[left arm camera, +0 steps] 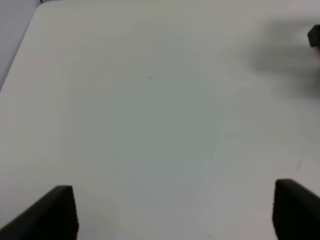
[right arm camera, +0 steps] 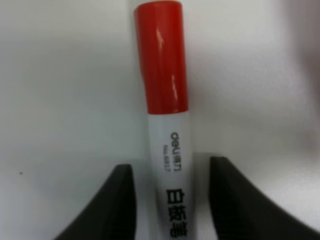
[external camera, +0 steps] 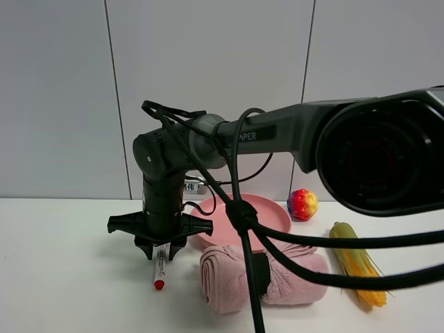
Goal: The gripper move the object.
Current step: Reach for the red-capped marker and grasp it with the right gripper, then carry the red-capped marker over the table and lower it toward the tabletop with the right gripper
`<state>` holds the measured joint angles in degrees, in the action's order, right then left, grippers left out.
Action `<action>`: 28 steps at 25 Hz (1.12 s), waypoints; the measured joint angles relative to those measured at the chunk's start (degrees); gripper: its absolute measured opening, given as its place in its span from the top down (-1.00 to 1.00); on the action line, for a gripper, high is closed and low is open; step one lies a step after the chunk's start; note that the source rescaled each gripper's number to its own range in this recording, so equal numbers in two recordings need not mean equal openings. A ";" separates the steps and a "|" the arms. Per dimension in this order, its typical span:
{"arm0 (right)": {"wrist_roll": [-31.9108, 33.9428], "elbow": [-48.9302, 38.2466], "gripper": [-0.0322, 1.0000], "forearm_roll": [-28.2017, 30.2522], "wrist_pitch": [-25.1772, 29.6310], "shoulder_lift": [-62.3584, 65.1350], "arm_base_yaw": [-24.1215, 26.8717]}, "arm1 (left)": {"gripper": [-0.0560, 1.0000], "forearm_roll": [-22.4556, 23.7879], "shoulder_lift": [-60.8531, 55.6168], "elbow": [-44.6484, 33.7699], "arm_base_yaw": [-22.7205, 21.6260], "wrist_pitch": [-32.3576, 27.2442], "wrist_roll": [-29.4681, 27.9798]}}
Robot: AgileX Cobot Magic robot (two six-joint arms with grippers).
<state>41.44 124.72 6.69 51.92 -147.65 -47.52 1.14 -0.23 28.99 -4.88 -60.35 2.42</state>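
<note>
The white marker pen (external camera: 159, 269) with a red cap lies on the white table, cap end away from the camera. My right gripper (external camera: 160, 254) has reached across to the left side and points down over the pen's barrel. In the right wrist view the pen (right arm camera: 167, 125) lies between the two black fingers (right arm camera: 120, 205), with a narrow gap on each side. The gripper (right arm camera: 171, 200) is open around it. My left gripper (left arm camera: 172, 210) is open and empty over bare table; it does not show in the exterior view.
A pink plate (external camera: 274, 211) stands behind a rolled pink towel (external camera: 295, 277) at centre. A rainbow ball (external camera: 302, 204) sits right of the plate. A yellow-green corn cob (external camera: 357, 265) lies at the right. Black cables (external camera: 243, 215) hang across the towel.
</note>
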 joint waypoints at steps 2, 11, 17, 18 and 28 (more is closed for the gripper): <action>-0.30 0.00 0.68 0.00 0.07 0.00 0.00 | -1.00 0.00 0.00 0.00 0.00 0.00 0.00; -11.17 0.52 0.94 -2.92 -0.12 -0.07 0.00 | -1.00 0.00 0.00 0.00 0.00 0.00 0.00; -16.45 7.11 0.94 -6.13 1.92 0.59 0.00 | -1.00 0.00 0.00 0.00 0.00 0.00 0.00; -17.97 8.72 0.94 -7.05 2.84 0.97 0.00 | -1.00 0.00 0.00 0.00 0.00 0.00 0.00; -29.91 20.03 0.94 -5.18 17.18 10.74 0.00 | -1.00 0.00 0.00 0.00 0.00 0.05 0.00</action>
<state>11.53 144.75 1.52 69.11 -136.91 -47.52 1.14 -0.23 28.99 -4.88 -60.30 2.42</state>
